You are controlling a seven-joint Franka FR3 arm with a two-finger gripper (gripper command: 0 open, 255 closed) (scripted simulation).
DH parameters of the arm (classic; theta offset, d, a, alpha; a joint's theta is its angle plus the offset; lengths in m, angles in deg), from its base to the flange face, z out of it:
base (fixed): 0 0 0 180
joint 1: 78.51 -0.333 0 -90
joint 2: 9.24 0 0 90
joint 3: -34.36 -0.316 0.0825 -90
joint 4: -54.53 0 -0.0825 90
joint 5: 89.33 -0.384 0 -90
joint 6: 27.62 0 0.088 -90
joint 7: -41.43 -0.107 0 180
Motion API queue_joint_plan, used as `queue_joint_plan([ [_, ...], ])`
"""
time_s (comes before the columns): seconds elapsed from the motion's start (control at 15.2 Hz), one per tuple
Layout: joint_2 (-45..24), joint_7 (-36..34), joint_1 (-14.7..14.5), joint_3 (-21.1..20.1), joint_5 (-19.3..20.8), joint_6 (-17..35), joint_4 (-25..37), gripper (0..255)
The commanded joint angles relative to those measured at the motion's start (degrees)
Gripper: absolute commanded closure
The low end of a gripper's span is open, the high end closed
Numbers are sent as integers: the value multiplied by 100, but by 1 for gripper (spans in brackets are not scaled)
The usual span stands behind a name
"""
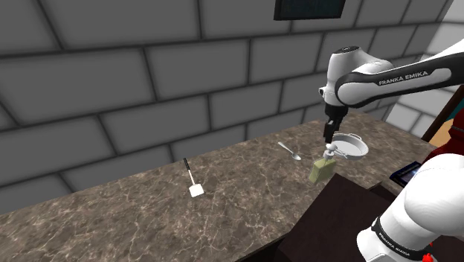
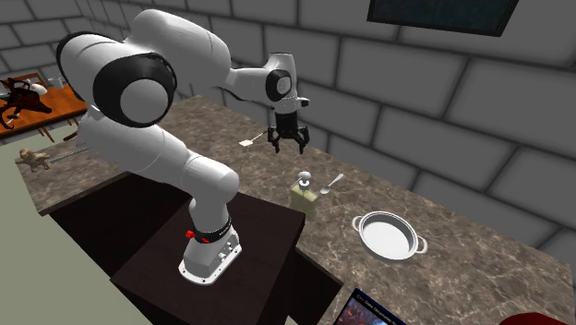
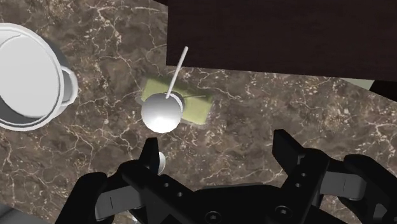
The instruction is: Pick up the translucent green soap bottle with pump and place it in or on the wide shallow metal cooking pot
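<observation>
At the shoulder view's right, on the desk [image 1: 111, 216], a spoon [image 1: 290, 150] and pot [image 1: 351, 145] lie near the olive-green, white-pumped bottle [image 1: 323, 168]. The claw [image 2: 289, 145] hangs above it, spread wide and empty.

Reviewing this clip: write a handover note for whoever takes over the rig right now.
Gripper: open, empty, hovering over the soap bottle, touching nothing.
Soap bottle: green, upright on the counter, white pump on top.
Pot: on the counter beside the bottle, apart from it, nothing inside.
Done: gripper roughly above the bottle.
Left: descend, grasp the bottle, lift it, set it in the pot.
</observation>
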Motion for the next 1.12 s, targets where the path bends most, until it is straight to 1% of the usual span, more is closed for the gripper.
queue_joint_plan([
  [0.0, -315, 117, 91, 168, 172, 369, -57, 0],
  [0.33, -1264, 385, 323, 593, 576, 1352, -104, 0],
  [0.86, -1844, 353, 426, 778, 774, 2145, -304, 0],
  [1.06, -1888, 348, 433, 789, 788, 2204, -317, 0],
])
